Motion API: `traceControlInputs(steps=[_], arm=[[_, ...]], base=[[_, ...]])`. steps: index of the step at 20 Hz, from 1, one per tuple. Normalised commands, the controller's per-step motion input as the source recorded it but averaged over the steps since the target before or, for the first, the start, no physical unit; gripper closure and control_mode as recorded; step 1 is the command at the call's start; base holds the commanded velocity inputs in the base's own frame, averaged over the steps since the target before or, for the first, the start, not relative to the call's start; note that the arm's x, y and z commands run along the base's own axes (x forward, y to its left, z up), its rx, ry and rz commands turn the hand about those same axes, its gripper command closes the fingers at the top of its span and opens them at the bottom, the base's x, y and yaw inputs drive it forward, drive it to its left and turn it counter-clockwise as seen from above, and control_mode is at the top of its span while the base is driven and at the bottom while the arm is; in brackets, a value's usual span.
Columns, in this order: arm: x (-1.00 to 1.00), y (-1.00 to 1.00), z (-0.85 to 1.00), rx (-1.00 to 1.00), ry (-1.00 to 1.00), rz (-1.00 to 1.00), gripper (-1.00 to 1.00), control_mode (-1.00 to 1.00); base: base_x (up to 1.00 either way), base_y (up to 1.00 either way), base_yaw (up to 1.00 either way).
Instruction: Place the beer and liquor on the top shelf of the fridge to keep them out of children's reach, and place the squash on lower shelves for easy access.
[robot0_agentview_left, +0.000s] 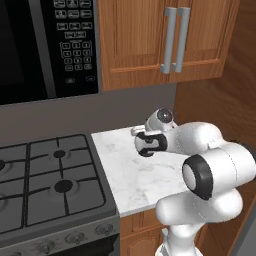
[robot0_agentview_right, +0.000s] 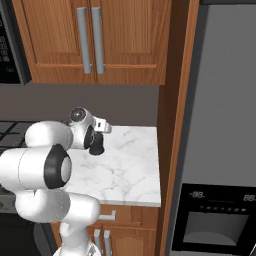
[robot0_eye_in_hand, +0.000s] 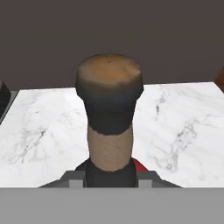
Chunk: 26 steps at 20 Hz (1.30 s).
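The liquor (robot0_eye_in_hand: 109, 100) fills the middle of the hand view: a brown stopper on a dark cap over a tan neck. My gripper (robot0_eye_in_hand: 109, 176) is shut on that neck, low down. In the right base view the squat dark liquor (robot0_agentview_right: 96, 145) stands on the marble counter (robot0_agentview_right: 130, 170) near the back wall, under my gripper (robot0_agentview_right: 99, 132). The grey fridge (robot0_agentview_right: 225, 115) rises at the right with its door shut, so the top shelf and lower shelves are hidden. The beer and the squash are out of view.
A gas stove (robot0_agentview_left: 50, 175) adjoins the counter (robot0_agentview_left: 125, 175) on the left, with a black microwave (robot0_agentview_left: 45, 45) above it. Wooden wall cabinets (robot0_agentview_left: 170, 40) hang over the counter. A tall wooden panel (robot0_agentview_right: 172, 125) separates counter and fridge. The black dispenser panel (robot0_agentview_right: 215, 215) sits low on the fridge.
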Motion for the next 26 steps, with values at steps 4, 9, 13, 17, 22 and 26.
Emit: traceControlInputs(steps=[4,9,13,17,22,26], arm=[[-0.99,-0.11,0.91,0.00,-0.02,0.02,1.00,-1.00],[-1.00,-0.13,0.92,0.00,-0.03,0.03,1.00,-1.00],[-0.99,-0.08,0.94,0.00,0.00,0.05,1.00,-1.00],[-0.88,-0.01,0.85,0.00,0.01,0.04,1.00,-1.00],[-0.87,0.00,0.80,0.00,0.00,0.04,1.00,-1.00],[-0.75,-0.03,0.70,0.00,0.00,0.02,1.00,-1.00]], base=[[0.00,0.00,0.00],[0.00,0.00,0.00],[0.00,0.00,0.00],[0.00,0.00,0.00],[0.00,0.00,0.00],[0.00,0.00,0.00]])
